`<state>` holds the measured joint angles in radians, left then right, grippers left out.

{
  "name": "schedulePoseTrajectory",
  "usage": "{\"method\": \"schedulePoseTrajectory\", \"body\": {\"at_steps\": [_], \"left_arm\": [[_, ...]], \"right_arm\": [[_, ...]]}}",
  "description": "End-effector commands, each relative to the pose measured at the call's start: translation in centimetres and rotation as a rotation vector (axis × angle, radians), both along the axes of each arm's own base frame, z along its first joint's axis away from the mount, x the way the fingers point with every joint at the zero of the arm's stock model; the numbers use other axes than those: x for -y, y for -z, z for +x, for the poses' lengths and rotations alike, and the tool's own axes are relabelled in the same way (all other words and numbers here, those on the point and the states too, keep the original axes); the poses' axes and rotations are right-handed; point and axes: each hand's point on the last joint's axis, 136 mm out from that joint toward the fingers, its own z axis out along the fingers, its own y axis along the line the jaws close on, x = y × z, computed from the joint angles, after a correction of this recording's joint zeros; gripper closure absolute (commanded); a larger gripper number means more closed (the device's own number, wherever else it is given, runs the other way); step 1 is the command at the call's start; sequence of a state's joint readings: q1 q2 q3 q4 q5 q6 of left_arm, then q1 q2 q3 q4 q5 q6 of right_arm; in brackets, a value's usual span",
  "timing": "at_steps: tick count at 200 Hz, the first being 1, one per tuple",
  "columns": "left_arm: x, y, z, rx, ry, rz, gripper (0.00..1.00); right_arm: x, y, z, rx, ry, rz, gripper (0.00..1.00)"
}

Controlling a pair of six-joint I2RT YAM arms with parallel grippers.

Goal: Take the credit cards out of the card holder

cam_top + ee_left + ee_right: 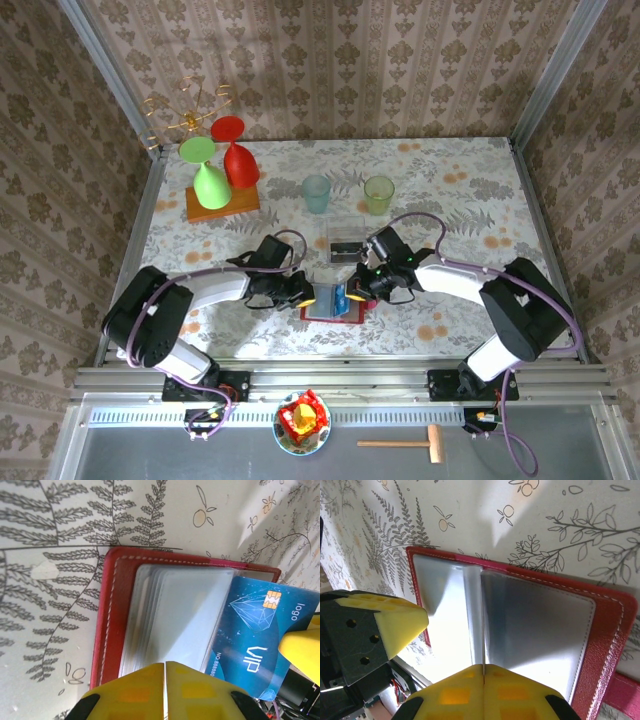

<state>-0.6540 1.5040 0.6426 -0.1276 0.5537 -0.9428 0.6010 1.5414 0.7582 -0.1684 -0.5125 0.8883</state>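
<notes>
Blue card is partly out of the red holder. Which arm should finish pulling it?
Right. The right gripper looks shut on the free end of the blue card, while the left gripper is shut at the clear pockets of the card holder, placed to steady it.

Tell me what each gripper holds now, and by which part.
Right gripper: the blue card, by its free outer end. Left gripper: shut at the clear pockets of the card holder; a grip cannot be told.

Light: bright, even, from overhead.
Glare: white sheen on the clear pockets of the flat red folding card holder (600, 645).
Focus: blue plastic credit card (255, 630) sharp; yellow fingertip pads (130, 695) blurred.
</notes>
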Motion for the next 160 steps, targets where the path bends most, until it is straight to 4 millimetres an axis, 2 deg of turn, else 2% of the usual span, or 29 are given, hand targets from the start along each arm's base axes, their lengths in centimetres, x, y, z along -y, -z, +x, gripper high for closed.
{"method": "schedulePoseTrajectory", "body": {"at_steps": [1, 46, 88, 128, 149, 152, 160], "left_arm": [[0.3, -2.3, 1.0, 0.045, -0.012, -0.017, 0.89], [-0.1, -4.8, 2.8, 0.114, -0.043, -0.058, 0.83], [-2.1, -6.7, 4.8, 0.197, -0.112, -0.086, 0.71], [-3.9, -7.4, 5.6, 0.24, -0.172, -0.099, 0.69], [-4.3, -7.4, 5.3, 0.241, -0.183, -0.102, 0.68], [-4.9, -7.4, 5.8, 0.243, -0.208, -0.1, 0.68], [-5.2, -7.4, 5.8, 0.244, -0.217, -0.099, 0.68]], "right_arm": [[0.9, -1.9, 0.5, 0.062, -0.008, -0.045, 0.96], [2.6, -5.4, 2.0, 0.188, -0.07, -0.106, 0.98], [3.5, -8.7, 4.4, 0.374, -0.237, -0.243, 1.0], [3.5, -10.7, 6.7, 0.596, -0.532, -0.374, 1.0], [3.4, -10.8, 7.6, 0.678, -0.733, -0.439, 1.0], [3.4, -10.6, 7.7, 0.685, -0.76, -0.453, 1.0], [3.5, -10.7, 8.2, 0.701, -0.822, -0.483, 1.0]]}}
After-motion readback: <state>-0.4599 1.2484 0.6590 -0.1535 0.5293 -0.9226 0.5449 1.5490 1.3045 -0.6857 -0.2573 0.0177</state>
